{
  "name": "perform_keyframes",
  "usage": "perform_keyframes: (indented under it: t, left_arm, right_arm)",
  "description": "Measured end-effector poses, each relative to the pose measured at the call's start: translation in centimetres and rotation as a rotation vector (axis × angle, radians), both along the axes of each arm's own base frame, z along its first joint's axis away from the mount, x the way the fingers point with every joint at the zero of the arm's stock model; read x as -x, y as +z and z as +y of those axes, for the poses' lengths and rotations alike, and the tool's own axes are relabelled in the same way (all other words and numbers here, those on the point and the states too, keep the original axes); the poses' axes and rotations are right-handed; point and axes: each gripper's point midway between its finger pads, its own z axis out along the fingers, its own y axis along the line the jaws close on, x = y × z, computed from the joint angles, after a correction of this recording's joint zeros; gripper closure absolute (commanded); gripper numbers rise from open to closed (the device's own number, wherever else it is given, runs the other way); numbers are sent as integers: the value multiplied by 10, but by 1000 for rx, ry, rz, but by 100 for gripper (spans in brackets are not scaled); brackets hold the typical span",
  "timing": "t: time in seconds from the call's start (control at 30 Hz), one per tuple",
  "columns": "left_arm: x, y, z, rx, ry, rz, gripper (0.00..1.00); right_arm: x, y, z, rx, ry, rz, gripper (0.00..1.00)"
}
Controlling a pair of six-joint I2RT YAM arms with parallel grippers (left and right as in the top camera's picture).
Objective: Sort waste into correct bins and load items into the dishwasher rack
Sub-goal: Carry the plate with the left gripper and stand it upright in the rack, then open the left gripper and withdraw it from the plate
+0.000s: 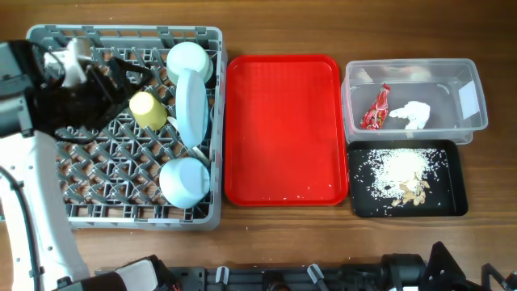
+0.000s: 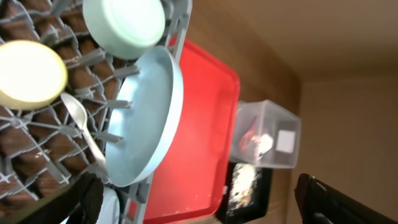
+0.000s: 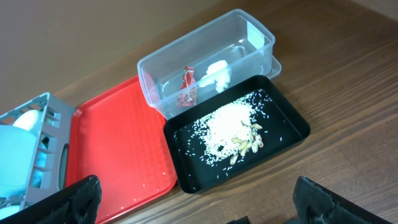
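The grey dishwasher rack (image 1: 48,174) holds a yellow cup (image 1: 148,110), an upright light-blue plate (image 1: 192,105), a pale green bowl (image 1: 188,61) and a white spoon (image 2: 78,118). My left gripper (image 1: 121,89) hovers over the rack's far left part, open and empty (image 2: 202,208). The clear tub (image 1: 472,121) contains the red wrapper (image 1: 376,108) and the white napkin (image 1: 412,115). Rice scraps (image 1: 400,168) lie in the black tray (image 1: 456,202). My right gripper (image 3: 199,208) stands open above the table in front of that tray (image 3: 292,124), holding nothing.
The flat red serving tray (image 1: 283,129) lies between rack and bins, with a few rice grains near its front edge. Another pale rounded dish (image 1: 184,180) sits upside down in the rack's front right. Bare wooden table lies in front of the bins.
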Motion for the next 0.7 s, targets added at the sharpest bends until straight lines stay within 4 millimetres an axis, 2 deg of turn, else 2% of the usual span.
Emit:
perform_keyframes:
  t: [0.13,0.27,0.37,0.47,0.6,0.7]
  left_arm:
    - [-4,-22,-22,-82,-66,60,0]
    - [-18,-49,-53,-130,-162,108,0]
    - [-29,-67,-64,-157,-195,124,0]
    - [-33,-69,-64,-171,-192,115,0]
    - [-29,-71,-63,-171,-190,138,0]
    - [-25,-72,-72,-171,-211,147,0]
  right_arm:
    - [0,0,0,0,0,0,0]
    - [0,0,0,0,0,0,0]
    - [0,0,0,0,0,0,0]
    - [0,0,0,0,1,0,0]
    - [0,0,0,0,0,0,0]
    - [0,0,0,0,0,0,0]
